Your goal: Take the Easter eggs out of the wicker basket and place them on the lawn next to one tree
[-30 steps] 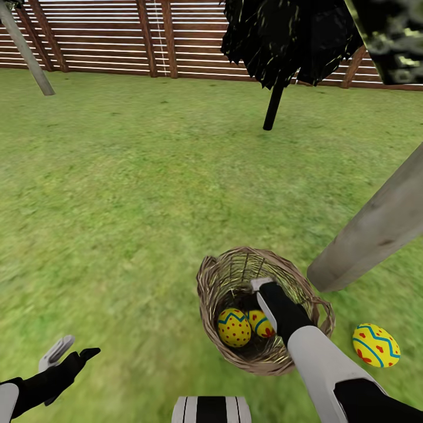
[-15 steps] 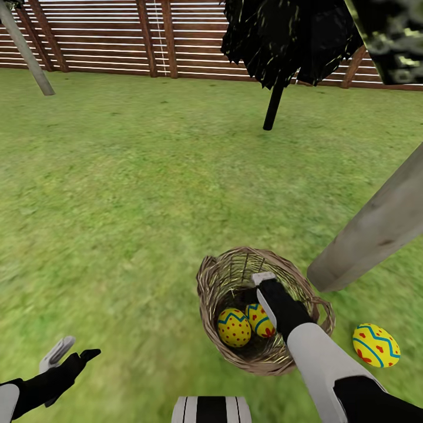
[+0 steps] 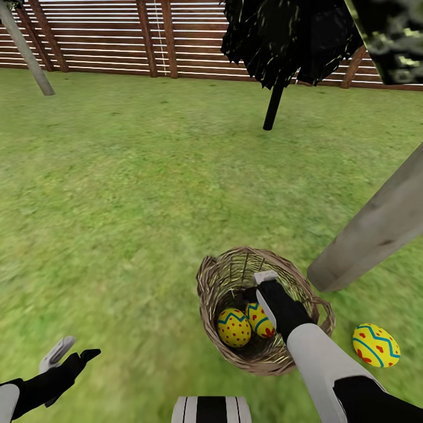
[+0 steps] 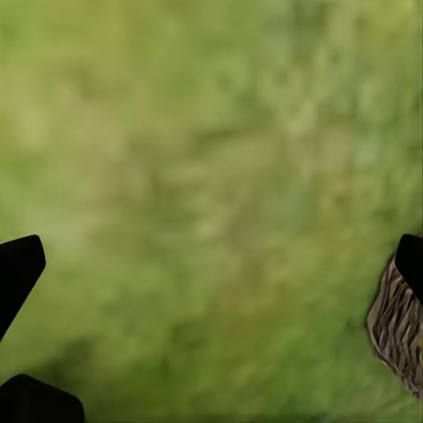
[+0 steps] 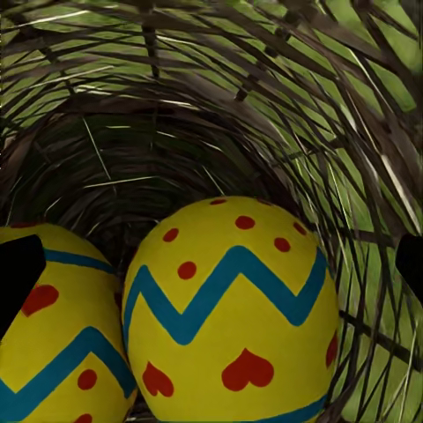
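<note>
The wicker basket point(image 3: 320, 310) stands on the lawn point(image 3: 147, 194) just left of a pale trunked tree point(image 3: 376, 226). Two Easter eggs lie side by side in it, one point(image 3: 234, 326) to the left of the other point(image 3: 257, 317). The third egg point(image 3: 376, 345) rests on the grass beside the trunk. My right gripper point(image 3: 261, 288) reaches into the basket above the eggs. In the right wrist view it point(image 5: 211, 264) is open, with one egg point(image 5: 233, 317) straight ahead and another point(image 5: 53, 352) beside it. My left gripper point(image 3: 76, 348) hovers open over grass.
A dark tree with a thin black trunk point(image 3: 273, 108) stands ahead, before the brown slat fence point(image 3: 117, 41). Another pale trunk point(image 3: 26, 50) leans at the far left. The left wrist view shows grass and a bit of the basket wall point(image 4: 397, 326).
My right gripper has opened and shifted slightly toward the basket's far side. The right egg in the basket has shifted and turned a little; the other eggs, the basket and the left arm have stayed put.
</note>
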You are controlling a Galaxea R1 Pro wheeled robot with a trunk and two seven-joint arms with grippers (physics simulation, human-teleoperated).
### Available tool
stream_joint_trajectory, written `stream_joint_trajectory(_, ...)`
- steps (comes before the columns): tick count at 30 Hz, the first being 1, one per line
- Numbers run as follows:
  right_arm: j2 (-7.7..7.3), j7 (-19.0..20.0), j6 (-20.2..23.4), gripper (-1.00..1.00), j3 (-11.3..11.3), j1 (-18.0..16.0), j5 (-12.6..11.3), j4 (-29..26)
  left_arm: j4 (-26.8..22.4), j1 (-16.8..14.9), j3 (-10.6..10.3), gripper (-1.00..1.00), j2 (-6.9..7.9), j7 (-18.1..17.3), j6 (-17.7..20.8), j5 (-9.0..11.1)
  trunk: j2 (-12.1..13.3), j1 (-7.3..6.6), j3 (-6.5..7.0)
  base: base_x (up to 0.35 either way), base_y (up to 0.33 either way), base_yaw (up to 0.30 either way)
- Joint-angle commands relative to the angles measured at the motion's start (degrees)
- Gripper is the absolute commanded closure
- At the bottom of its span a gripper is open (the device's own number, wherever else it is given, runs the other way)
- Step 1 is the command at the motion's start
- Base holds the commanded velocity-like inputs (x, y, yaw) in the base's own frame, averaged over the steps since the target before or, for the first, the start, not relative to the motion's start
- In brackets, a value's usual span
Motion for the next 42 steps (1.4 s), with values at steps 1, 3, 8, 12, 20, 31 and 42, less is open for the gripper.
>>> stream_joint_trajectory(1,-0.01,-0.1,0.0,-1.0,0.2,0.0,0.3,0.0,0.0,0.0,0.1,-1.0,0.0,0.3,0.3,0.4,0.0,-0.01,-0.04,0.0,0.0,0.0)
stream_joint_trajectory(3,-0.01,-0.1,-0.3,-1.0,0.2,0.0,0.4,0.0,0.0,0.0,0.1,-1.0,0.0,0.3,0.3,0.4,0.0,-0.01,-0.04,0.0,0.0,0.0)
stream_joint_trajectory(8,-0.03,-0.1,-0.4,-1.0,0.2,0.0,0.4,0.1,0.0,0.0,0.1,-1.0,0.0,0.3,0.3,0.4,0.0,0.02,-0.26,0.0,0.0,0.0)
stream_joint_trajectory(12,-0.01,-0.1,-0.1,-1.0,0.2,0.0,0.4,0.1,0.2,0.0,0.1,-1.0,0.08,0.3,0.3,0.4,-0.1,0.12,-1.15,0.0,0.0,0.0)
stream_joint_trajectory(20,0.01,-0.1,0.2,-1.0,0.2,0.0,0.3,0.2,0.4,0.0,0.1,-1.0,0.19,0.3,0.3,0.4,-0.2,0.32,-2.92,0.0,0.0,0.0)
stream_joint_trajectory(31,-0.01,-0.8,0.1,-1.0,0.4,0.0,0.4,0.2,0.8,0.0,0.1,-1.0,0.26,0.0,0.3,0.4,-0.3,0.51,-4.47,0.0,0.0,0.0)
stream_joint_trajectory(42,-0.01,-2.1,0.1,-1.0,0.5,0.0,0.4,0.2,0.8,0.0,0.1,-1.0,0.26,-0.1,0.3,0.4,-0.3,0.51,-4.47,0.0,0.0,0.0)
